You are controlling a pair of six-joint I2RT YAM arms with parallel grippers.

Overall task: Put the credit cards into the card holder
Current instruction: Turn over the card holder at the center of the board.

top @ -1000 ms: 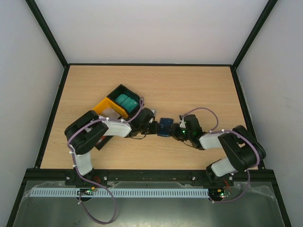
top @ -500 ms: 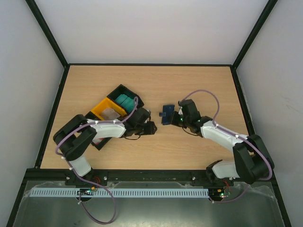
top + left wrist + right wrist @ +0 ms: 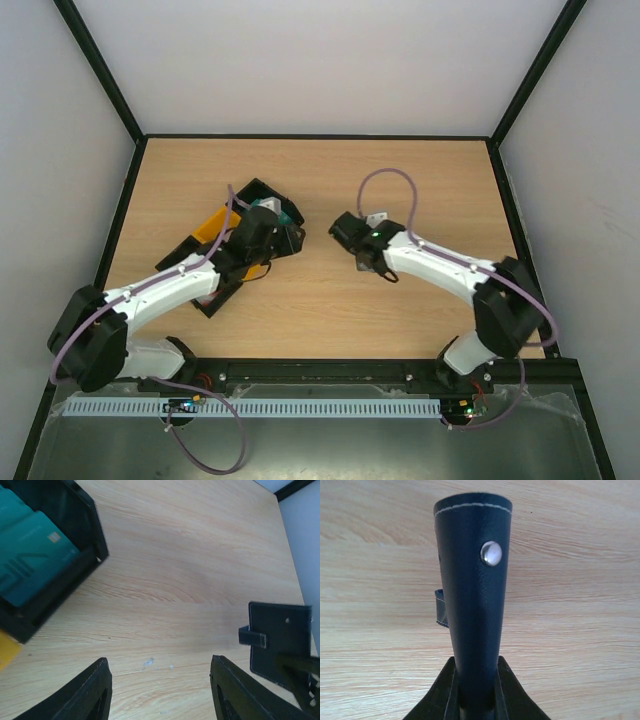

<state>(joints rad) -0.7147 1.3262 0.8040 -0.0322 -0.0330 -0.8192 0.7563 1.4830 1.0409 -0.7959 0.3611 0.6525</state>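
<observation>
The card holder (image 3: 472, 585), a dark navy wallet with a metal snap, stands edge-on in my right gripper (image 3: 475, 661), which is shut on one end of it well above the wood. The left wrist view shows it at the right (image 3: 280, 640), snap tab pointing left. Teal credit cards (image 3: 30, 560) lie in a black tray compartment at the upper left. My left gripper (image 3: 159, 666) hangs open over bare wood between the tray and the holder, nothing between its fingers. From above, the left gripper (image 3: 285, 234) sits by the tray's right corner, the right gripper (image 3: 350, 234) a short way to its right.
The black-and-yellow tray (image 3: 208, 226) lies slanted at the table's left middle, partly under my left arm. A black frame edges the wooden table (image 3: 420, 180). White walls stand at the back and sides.
The left gripper let go of the card holder, opened and swung back and left to the tray's corner. The right gripper shut on the holder and carried it toward the back of the table.
</observation>
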